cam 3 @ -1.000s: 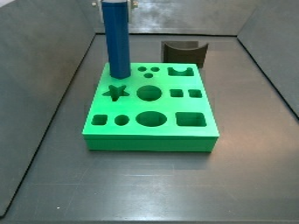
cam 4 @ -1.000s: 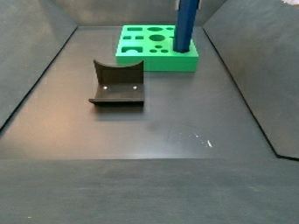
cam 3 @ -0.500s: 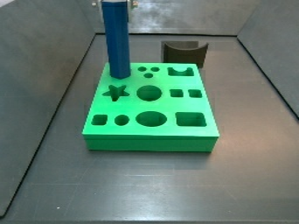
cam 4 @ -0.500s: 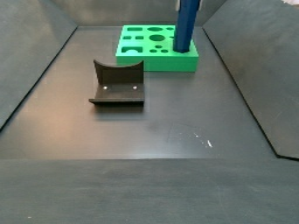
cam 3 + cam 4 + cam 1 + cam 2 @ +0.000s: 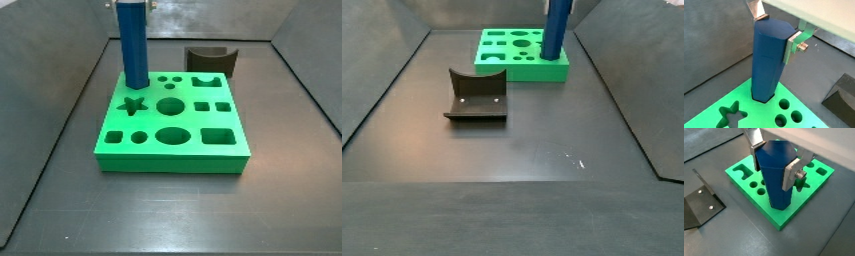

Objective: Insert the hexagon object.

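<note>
The hexagon object [image 5: 134, 45] is a glossy blue rod standing upright, with its lower end in a hole at the far left corner of the green block [image 5: 174, 125]. It also shows in a side view [image 5: 556, 28] and in both wrist views [image 5: 769, 60] [image 5: 776, 178]. My gripper [image 5: 772, 160] is at the rod's top end, shut on it, with one silver finger [image 5: 791, 173] flat on each side. In a side view the gripper [image 5: 131, 4] is at the frame's upper edge. The green block [image 5: 784, 215] has several shaped holes, among them a star.
A dark grey curved block [image 5: 210, 60] stands on the floor just behind the green block; it shows nearer in a side view [image 5: 476, 95] and in a wrist view [image 5: 701, 208]. Grey walls enclose the dark floor on three sides.
</note>
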{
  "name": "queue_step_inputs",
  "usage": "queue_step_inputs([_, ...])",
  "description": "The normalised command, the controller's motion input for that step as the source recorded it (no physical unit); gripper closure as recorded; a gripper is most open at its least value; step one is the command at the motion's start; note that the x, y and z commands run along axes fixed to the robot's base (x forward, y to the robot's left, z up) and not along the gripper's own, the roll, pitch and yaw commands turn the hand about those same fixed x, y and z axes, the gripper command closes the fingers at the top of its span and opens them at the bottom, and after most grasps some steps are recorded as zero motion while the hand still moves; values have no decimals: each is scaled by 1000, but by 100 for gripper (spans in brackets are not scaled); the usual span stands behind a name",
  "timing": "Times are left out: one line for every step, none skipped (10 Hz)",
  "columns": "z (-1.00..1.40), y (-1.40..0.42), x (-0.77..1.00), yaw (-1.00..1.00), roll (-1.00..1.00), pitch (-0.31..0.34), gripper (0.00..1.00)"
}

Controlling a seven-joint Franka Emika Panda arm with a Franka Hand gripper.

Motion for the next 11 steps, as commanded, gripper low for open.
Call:
queue_step_inputs([-371, -154, -191, 0, 384, -104, 100])
queue_step_inputs([-397, -280, -126, 0, 323, -91, 100])
queue_step_inputs([-303, -297, -14, 0, 244, -40, 100])
queue_step_inputs([-191, -251, 0, 0, 107, 0, 100])
queue_step_inputs([-131, -154, 14, 0, 0, 0, 100])
queue_step_inputs([-86, -40, 0, 0, -200, -47, 100])
queue_step_inputs([-3, 0, 0, 0, -384, -84, 100])
queue_step_inputs([0, 0, 0, 14, -500, -86, 100])
queue_step_inputs([0, 0, 0, 0, -500, -104, 100])
queue_step_inputs([0, 0, 0, 0, -500, -101, 100])
queue_step_inputs([-49, 0, 0, 0, -404, -76, 100])
